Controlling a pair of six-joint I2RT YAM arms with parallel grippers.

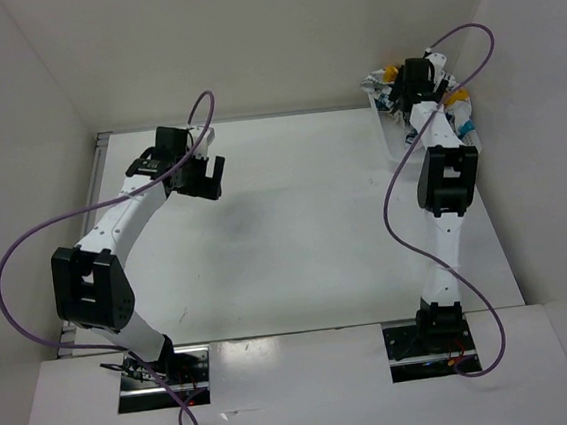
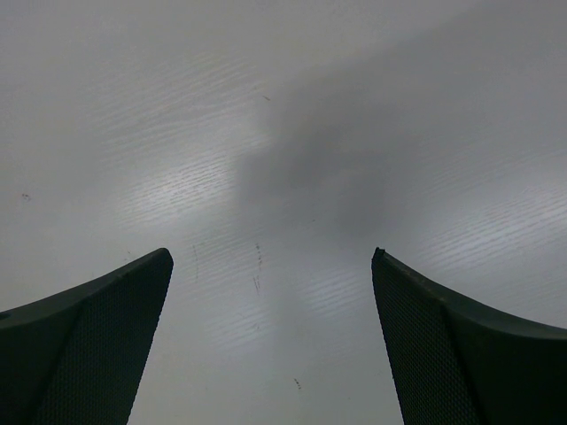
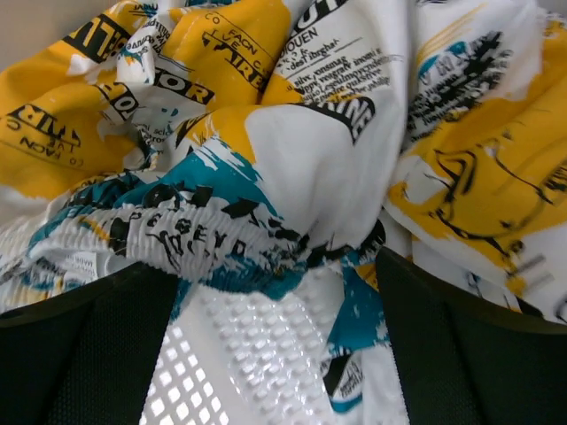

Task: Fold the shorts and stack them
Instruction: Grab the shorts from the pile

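The rig has two arms and two grippers, with one purple cable [image 1: 26,247] looped along the left arm and a second [image 1: 395,202] along the right. The left gripper [image 2: 270,257] hangs above the bare white table [image 1: 306,240] at its far left. Its jaws stand wide apart, with nothing between them but the tabletop. The right gripper [image 3: 275,266] is reached out to the far right corner and points down into one white plastic mesh basket [image 3: 239,354]. Its jaws are likewise spread wide, and the two dark fingers [image 3: 97,345] flank the cloth without clamping it. The shorts [image 3: 310,133] lie crumpled in that basket as a single heap, with folds spilling over its rim in the overhead view [image 1: 461,105]. How many pairs make up the heap cannot be told. One gathered elastic waistband shows just ahead of the right fingers. The fabric is white with teal, yellow-orange and black print carrying black lettering. The fragments "FACN", "AIRE" and "OUEN" can be read, and many of the remaining words are broken by creases and are not legible.
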